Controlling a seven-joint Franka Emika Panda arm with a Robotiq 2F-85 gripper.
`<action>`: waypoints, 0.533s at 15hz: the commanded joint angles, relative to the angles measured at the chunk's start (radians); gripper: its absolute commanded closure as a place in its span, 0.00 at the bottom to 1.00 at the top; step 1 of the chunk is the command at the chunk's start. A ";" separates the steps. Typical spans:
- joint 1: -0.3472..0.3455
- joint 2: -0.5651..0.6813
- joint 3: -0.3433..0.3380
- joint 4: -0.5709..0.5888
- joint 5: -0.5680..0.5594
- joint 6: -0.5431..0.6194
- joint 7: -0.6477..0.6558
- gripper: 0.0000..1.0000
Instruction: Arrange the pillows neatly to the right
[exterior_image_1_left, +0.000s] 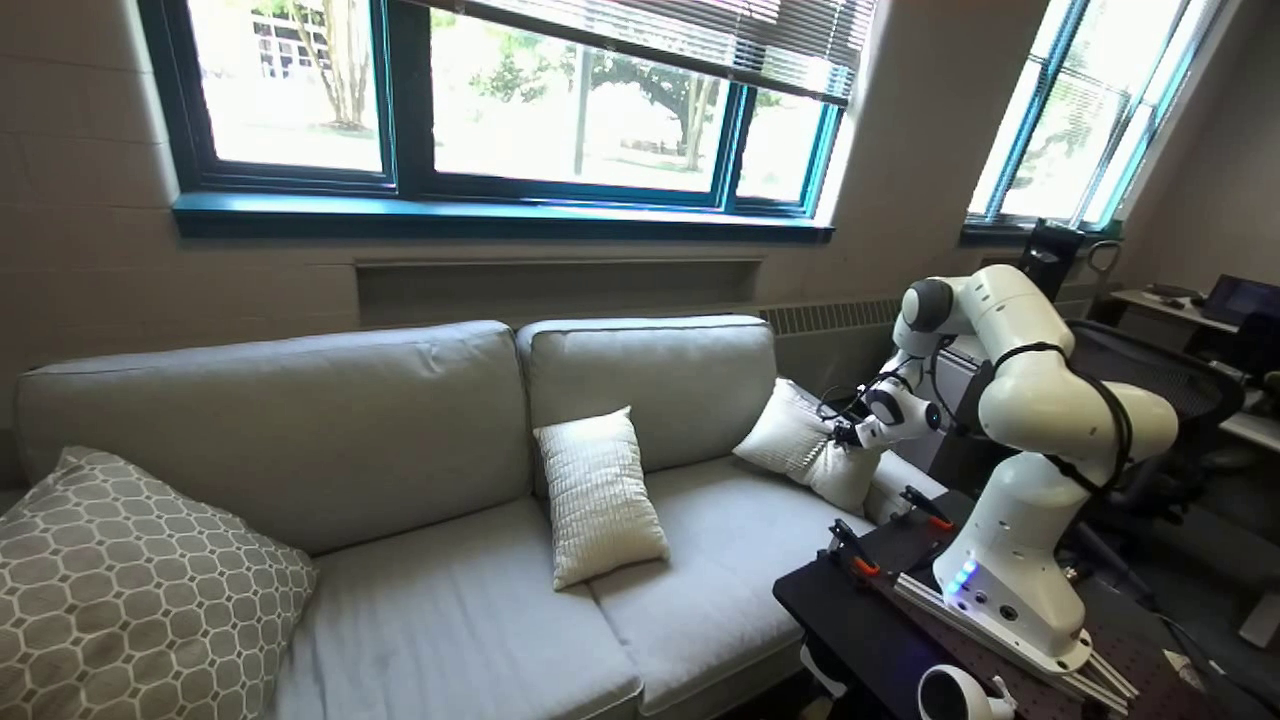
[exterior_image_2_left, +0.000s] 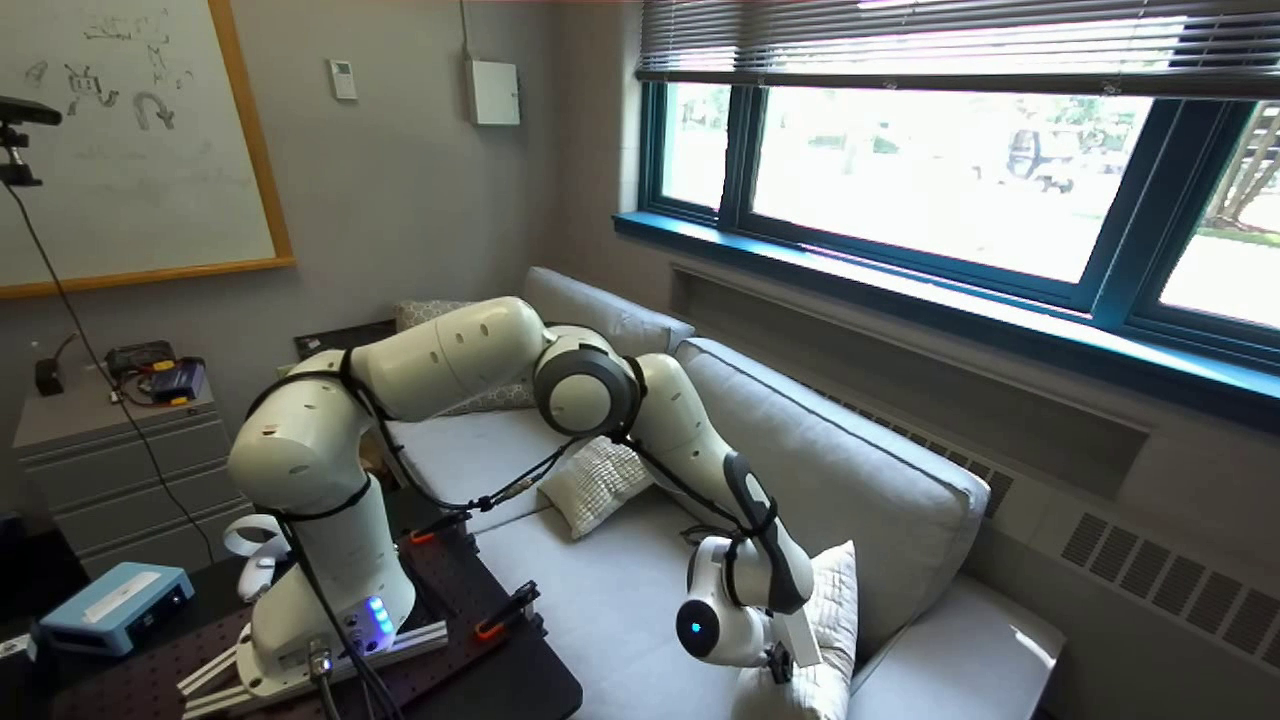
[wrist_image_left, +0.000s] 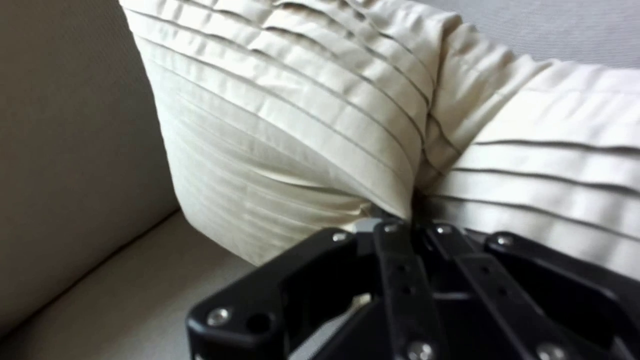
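A cream-white pillow (exterior_image_1_left: 785, 430) leans at the sofa's right end in an exterior view. It is creased down its middle, where my gripper (exterior_image_1_left: 842, 434) has its fingers shut on a fold of the cover. The wrist view shows that pillow (wrist_image_left: 300, 115) bunching into the gripper (wrist_image_left: 412, 217); the fingertips are partly hidden in the fabric. The other cream-white pillow (exterior_image_1_left: 600, 500) stands tilted near the seam between the seat cushions, apart from the gripper. This second pillow (exterior_image_2_left: 600, 482) is partly behind the arm in an exterior view.
The grey sofa (exterior_image_1_left: 440, 590) has tall back cushions and a right armrest (exterior_image_1_left: 905, 480). A larger lattice-patterned pillow (exterior_image_1_left: 150, 590) lies at its left end. The black robot table (exterior_image_1_left: 840, 590), with orange-tipped clamps (exterior_image_1_left: 855, 548), stands close to the seat front.
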 joint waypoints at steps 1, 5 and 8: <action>0.007 -0.194 -0.030 -0.213 0.190 0.034 -0.168 0.99; 0.031 -0.325 -0.062 -0.338 0.300 0.083 -0.263 0.99; 0.031 -0.360 -0.050 -0.357 0.254 0.185 -0.213 0.99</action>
